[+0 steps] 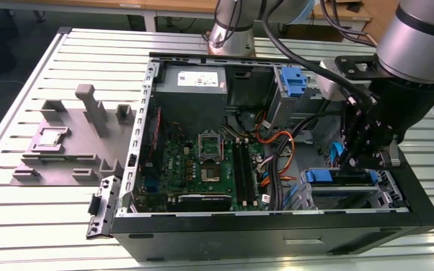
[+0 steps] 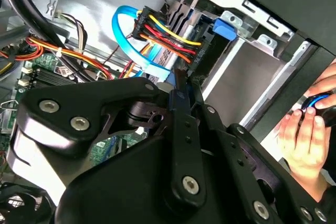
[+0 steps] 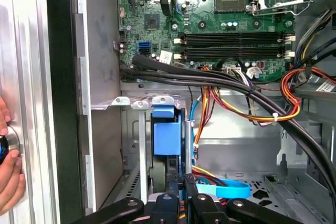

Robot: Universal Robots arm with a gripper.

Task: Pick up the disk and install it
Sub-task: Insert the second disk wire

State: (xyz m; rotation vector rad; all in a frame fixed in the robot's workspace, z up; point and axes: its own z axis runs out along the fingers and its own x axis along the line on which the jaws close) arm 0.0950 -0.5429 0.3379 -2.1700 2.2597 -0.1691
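Tool down inside the open computer case, lower right of the exterior view, over the drive cage. In both wrist views the fingers stand nearly together with nothing seen between them; the blue parts lie beyond the fingertips, not gripped.

Disk: in the first wrist view it sits lower centre, blue-tabbed end showing, standing on edge in the cage slot directly ahead of the fingertips. Long axis runs straight away from the tool, into the bay, in line with the fingers. Looks at least partly seated; how deep, cannot tell.

Cable bundle of red, yellow and orange wires lies just beside the slot, close to the tool's path.

A person's hand rests on the surface outside the case wall, well apart from the tool.
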